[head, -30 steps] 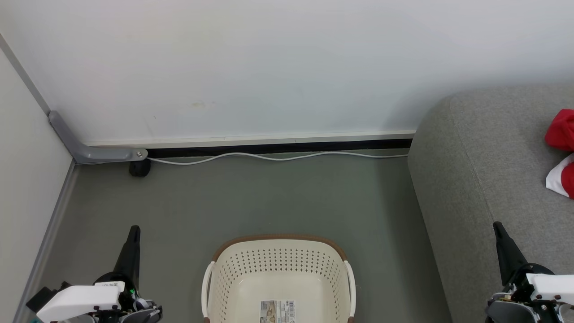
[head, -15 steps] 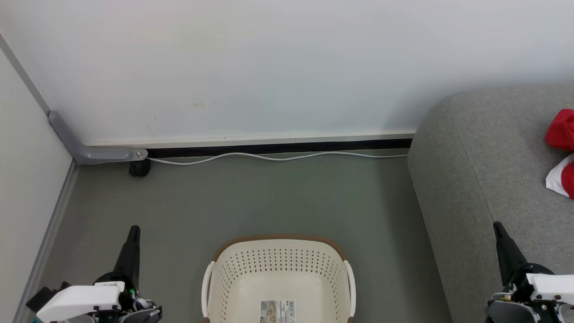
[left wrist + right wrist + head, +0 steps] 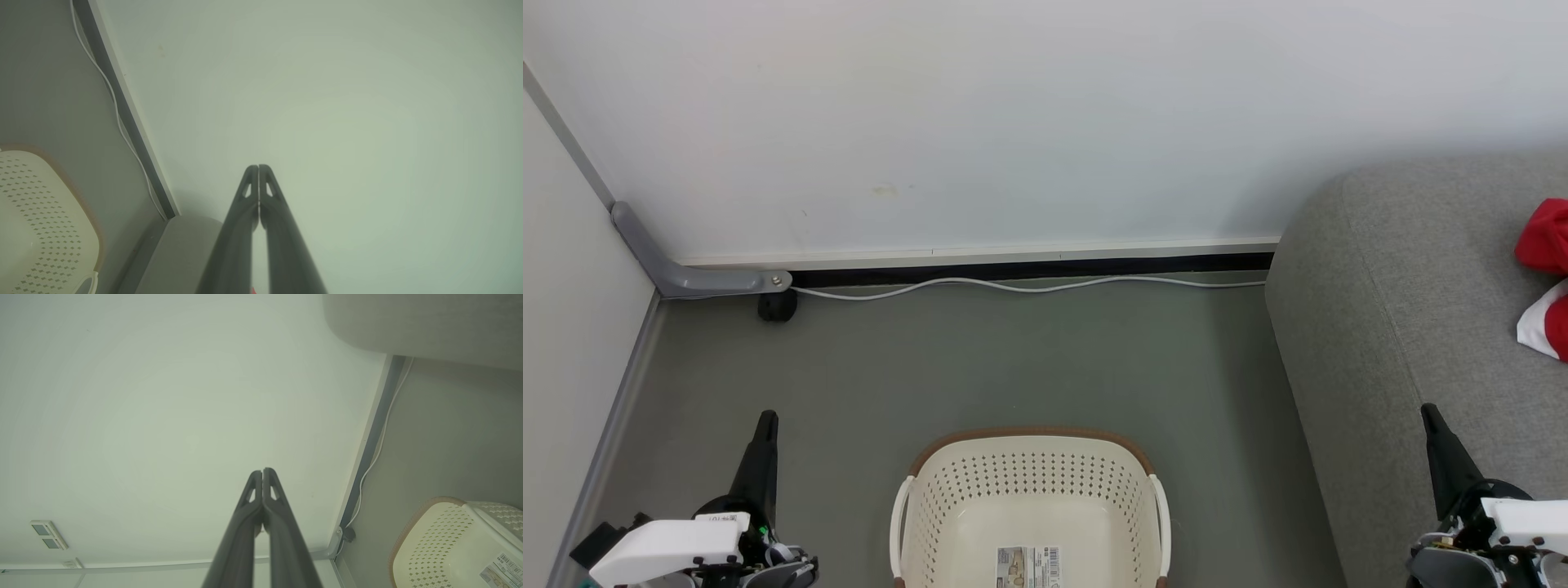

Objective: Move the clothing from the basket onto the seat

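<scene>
My left gripper [image 3: 766,420] has its two long dark fingers pressed flat together with nothing between them, and the left wrist view shows the tips meeting. My right gripper [image 3: 1427,410] is the same: clenched tip to tip and holding nothing. Between the two, somewhat nearer the left one, stands the oval cream plastic laundry basket [image 3: 1029,478] with perforated walls and a brown rim. The part of its floor I can see is bare plastic around a paper label [image 3: 1027,566]. The right fingers rise against the side of the large grey woven-fabric sofa [image 3: 1405,286]. Beyond and to the right of those fingertips, on the sofa's top surface, lies the bright red clothing [image 3: 1543,237] with white trim — cut off by the picture's edge, well apart from the basket. Past the left fingertips the grey-green floor [image 3: 1013,359] runs to a white wall [image 3: 1013,122] — a thin white cable [image 3: 1029,286] trails along its foot.
</scene>
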Tool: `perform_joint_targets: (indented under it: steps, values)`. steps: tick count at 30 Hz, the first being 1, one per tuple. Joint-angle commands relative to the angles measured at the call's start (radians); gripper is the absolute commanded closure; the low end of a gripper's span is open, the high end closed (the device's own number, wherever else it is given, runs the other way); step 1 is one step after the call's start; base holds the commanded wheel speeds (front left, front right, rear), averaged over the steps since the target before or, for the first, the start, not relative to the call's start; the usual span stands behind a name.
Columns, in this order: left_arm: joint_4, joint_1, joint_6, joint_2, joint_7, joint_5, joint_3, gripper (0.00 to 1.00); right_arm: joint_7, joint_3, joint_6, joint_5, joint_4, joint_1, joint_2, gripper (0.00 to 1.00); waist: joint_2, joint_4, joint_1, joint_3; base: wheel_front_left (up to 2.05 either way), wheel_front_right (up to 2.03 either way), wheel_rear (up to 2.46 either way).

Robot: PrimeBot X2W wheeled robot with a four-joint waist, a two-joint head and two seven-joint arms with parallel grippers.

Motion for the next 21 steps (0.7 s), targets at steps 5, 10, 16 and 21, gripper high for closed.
perform_joint_targets:
  steps: [5, 10, 16, 21]
  values:
    - [-0.025, -0.057, -0.008, 0.012, 0.007, -0.002, 0.034, 1.00, 0.009, 0.016, 0.004, 0.011, -0.031, -0.037, -0.010, 1.00, -0.0001, 0.000, 0.0000, 0.000, 0.00, 0.00, 0.00]
    - [-0.025, -0.057, -0.008, 0.012, 0.007, -0.002, 0.034, 1.00, 0.009, 0.016, 0.004, 0.011, -0.031, -0.037, -0.010, 1.00, -0.0001, 0.000, 0.0000, 0.000, 0.00, 0.00, 0.00]
    - [-0.025, -0.057, -0.008, 0.012, 0.007, -0.002, 0.034, 1.00, 0.009, 0.016, 0.004, 0.011, -0.031, -0.037, -0.010, 1.00, -0.0001, 0.000, 0.0000, 0.000, 0.00, 0.00, 0.00]
    - [-0.025, -0.057, -0.008, 0.012, 0.007, -0.002, 0.034, 1.00, 0.009, 0.016, 0.004, 0.011, -0.031, -0.037, -0.010, 1.00, -0.0001, 0.000, 0.0000, 0.000, 0.00, 0.00, 0.00]
